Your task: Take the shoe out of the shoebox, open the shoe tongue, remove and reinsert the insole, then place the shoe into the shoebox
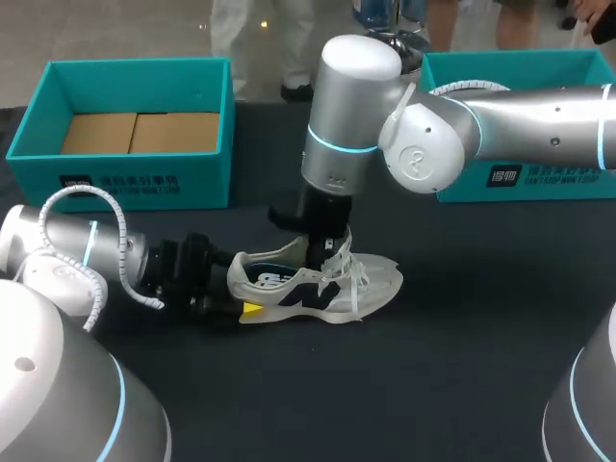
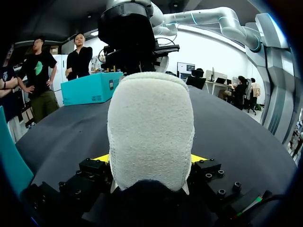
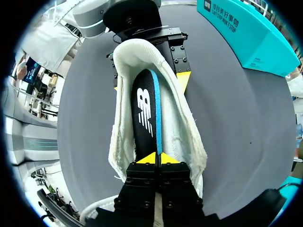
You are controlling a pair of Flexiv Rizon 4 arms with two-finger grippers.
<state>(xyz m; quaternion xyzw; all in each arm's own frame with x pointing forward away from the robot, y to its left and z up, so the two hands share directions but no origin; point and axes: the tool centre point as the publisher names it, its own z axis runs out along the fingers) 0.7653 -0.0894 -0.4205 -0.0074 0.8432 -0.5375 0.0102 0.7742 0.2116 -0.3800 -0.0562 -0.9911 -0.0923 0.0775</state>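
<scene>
Mid-desk: sneaker [image 1: 318, 284] upright, heel clamped in left gripper [image 2: 150, 158]. Right gripper [image 3: 158, 158] pinching insole [image 3: 144, 113] edge inside collar. Advice: move insole slowly along shoe axis, heel clamp firm.

White shoe [image 1: 373, 279] with navy side mark upright on table, toe right, laces loose. Black, blue-edged insole [image 3: 144, 113] inside shoe. Open teal shoebox [image 1: 125, 164] well behind.

A dark charcoal table [image 1: 481, 356] lies flat under soft even light, its surface smooth and matte.
</scene>
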